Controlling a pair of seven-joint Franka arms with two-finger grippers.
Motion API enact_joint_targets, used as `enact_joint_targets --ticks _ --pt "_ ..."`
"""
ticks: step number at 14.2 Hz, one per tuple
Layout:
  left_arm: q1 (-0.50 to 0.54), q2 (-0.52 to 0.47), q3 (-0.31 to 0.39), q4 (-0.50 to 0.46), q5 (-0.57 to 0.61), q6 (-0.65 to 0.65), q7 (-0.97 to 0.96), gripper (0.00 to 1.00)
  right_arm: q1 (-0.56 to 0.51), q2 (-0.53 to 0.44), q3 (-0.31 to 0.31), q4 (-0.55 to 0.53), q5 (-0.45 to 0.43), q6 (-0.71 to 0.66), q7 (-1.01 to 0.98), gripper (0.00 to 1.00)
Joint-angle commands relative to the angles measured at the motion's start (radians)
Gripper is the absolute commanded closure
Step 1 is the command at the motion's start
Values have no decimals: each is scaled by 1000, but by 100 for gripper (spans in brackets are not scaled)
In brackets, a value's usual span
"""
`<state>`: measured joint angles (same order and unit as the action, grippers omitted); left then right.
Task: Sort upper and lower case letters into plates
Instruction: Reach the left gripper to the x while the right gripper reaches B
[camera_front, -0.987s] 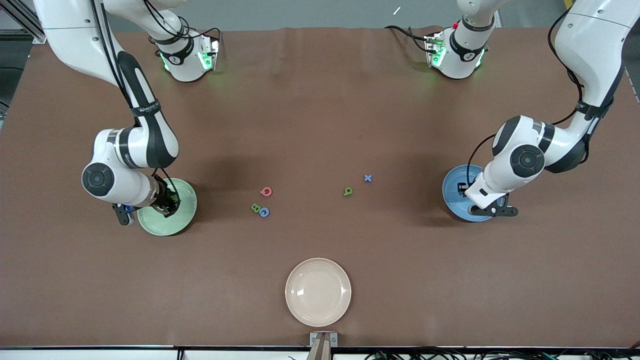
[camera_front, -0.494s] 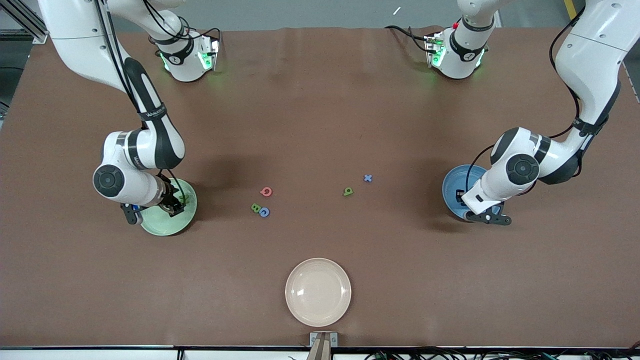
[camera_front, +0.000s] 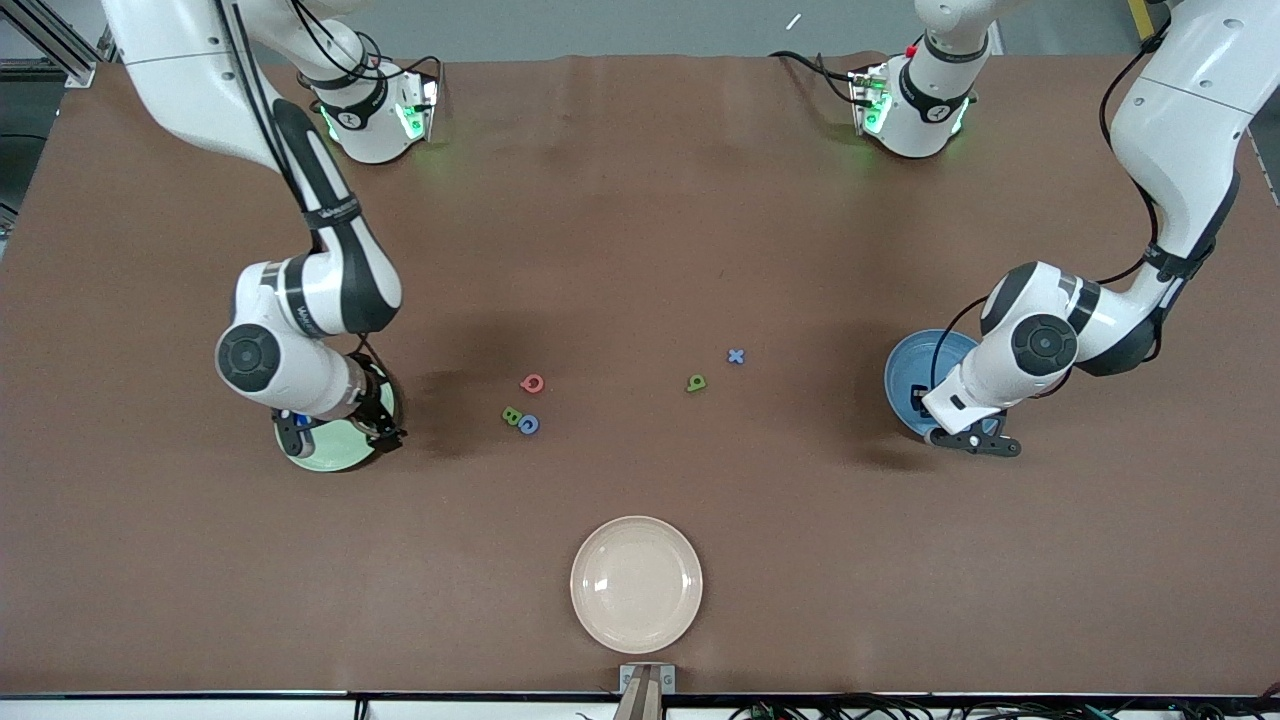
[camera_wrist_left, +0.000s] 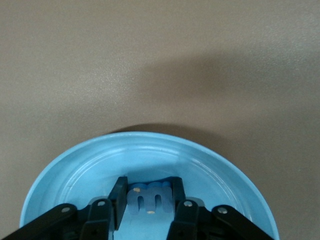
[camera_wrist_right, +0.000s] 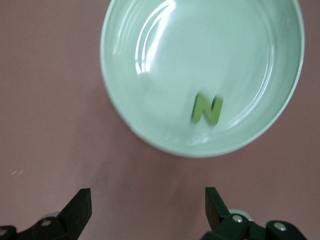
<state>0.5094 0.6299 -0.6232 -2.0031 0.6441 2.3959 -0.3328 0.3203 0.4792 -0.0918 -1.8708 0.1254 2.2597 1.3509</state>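
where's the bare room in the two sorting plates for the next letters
The pale green plate is bare except for a green N near one rim; the open right pincer is off its rim. The blue plate is crowded where the left pincer brackets a pale blue m; its remaining visible floor is free.

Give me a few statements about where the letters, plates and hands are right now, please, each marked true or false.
1. A green N lies in the pale green plate. True.
2. The right hand grips the N. False: its fingers are open and empty, over the table beside that plate.
3. The left hand has a light blue letter m between its fingers, in the blue plate. True.
4. The cream-white plate holds two letters. False: it holds none.
5. Five letters lie on the table between the plates. True.
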Motion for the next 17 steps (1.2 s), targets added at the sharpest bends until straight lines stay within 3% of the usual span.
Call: enact_joint_targets --ticks 1,2,4,8,10,12,14,17 --pt "30 -7 -18 6 20 3 32 18 74 59 -3 59 16 9 120 0" --pt "31 -28 -20 0 19 -6 32 8 113 94 -3 76 32 49 163 2" --pt "44 -65 -55 -6 3 -38 31 1 161 157 -3 97 39 124 217 7" --pt "182 -82 -277 17 -30 -203 12 1 195 212 -5 154 39 135 284 18" --pt "187 -81 -332 30 -67 -234 -46 1 207 229 -5 177 39 133 310 20" --pt "152 -70 -371 43 -75 -234 -171 1 212 229 -5 177 39 133 315 22" --pt "63 -69 -369 56 -76 -234 -289 1 220 233 -5 177 39 136 315 32" --pt "-50 -33 -365 75 -67 -234 -437 1 224 237 -5 177 39 136 315 34"
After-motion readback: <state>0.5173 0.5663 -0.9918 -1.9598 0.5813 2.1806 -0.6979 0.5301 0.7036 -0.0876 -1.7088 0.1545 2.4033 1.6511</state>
